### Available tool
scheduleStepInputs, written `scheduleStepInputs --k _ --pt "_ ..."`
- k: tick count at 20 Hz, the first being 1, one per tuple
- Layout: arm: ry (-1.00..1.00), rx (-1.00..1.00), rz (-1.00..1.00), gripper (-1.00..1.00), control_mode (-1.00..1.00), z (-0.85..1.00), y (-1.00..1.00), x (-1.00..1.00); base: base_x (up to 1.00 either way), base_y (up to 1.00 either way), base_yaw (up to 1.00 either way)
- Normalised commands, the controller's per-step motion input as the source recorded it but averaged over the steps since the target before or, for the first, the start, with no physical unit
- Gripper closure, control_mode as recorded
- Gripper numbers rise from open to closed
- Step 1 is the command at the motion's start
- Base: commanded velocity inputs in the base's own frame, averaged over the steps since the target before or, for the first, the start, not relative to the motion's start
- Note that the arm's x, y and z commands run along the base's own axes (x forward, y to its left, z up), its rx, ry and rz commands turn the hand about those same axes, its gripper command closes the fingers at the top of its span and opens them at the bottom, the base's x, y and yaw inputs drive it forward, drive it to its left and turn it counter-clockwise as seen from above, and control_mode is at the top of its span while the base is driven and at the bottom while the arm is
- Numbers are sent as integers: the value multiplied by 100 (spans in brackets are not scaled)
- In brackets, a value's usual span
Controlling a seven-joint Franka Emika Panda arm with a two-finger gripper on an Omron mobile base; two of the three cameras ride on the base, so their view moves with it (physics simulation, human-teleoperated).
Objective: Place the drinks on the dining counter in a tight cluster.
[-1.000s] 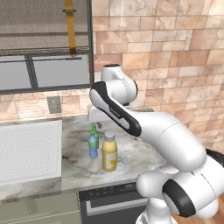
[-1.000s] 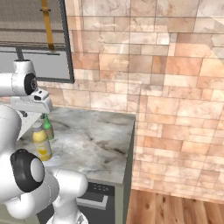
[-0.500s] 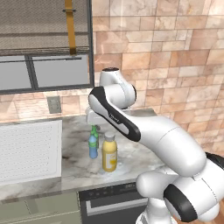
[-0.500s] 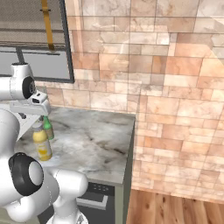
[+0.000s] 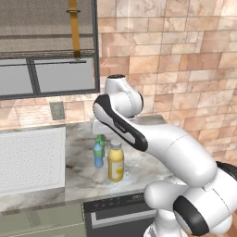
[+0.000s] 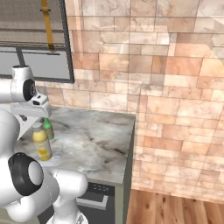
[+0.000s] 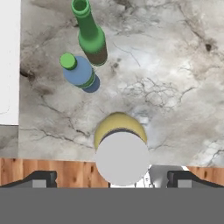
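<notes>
Three drinks stand close together on a marble counter [image 5: 143,171] against a brick wall. The tall yellow bottle [image 5: 115,162] [image 6: 42,144] with its grey cap [image 7: 122,158] is nearest the counter's front edge. Behind it are the small blue bottle [image 5: 98,155] [image 7: 78,72] with a green cap and the slim dark green glass bottle [image 5: 100,139] [image 6: 48,129] [image 7: 91,37]. My gripper [image 7: 113,179] hangs open above the yellow bottle, one fingertip on each side of the cap, holding nothing. The dining counter is out of view.
A white panel [image 5: 28,159] [image 7: 8,61] lies on the counter just left of the bottles. A dark appliance front [image 5: 120,215] sits under the counter. The counter ends at the right [image 6: 129,144], with wood floor [image 6: 175,210] beyond. A window [image 5: 46,46] is above.
The arm has eased slightly lower over the bottles. The bottles have not moved and the jaws have stayed wide apart.
</notes>
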Motion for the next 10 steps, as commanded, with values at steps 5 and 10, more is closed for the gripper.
scheduleStepInputs --k 5,10 --pt "0 0 0 -100 -100 -11 0 0 0 0 0" --pt "0 0 0 -100 -100 -6 -4 0 0 0 0"
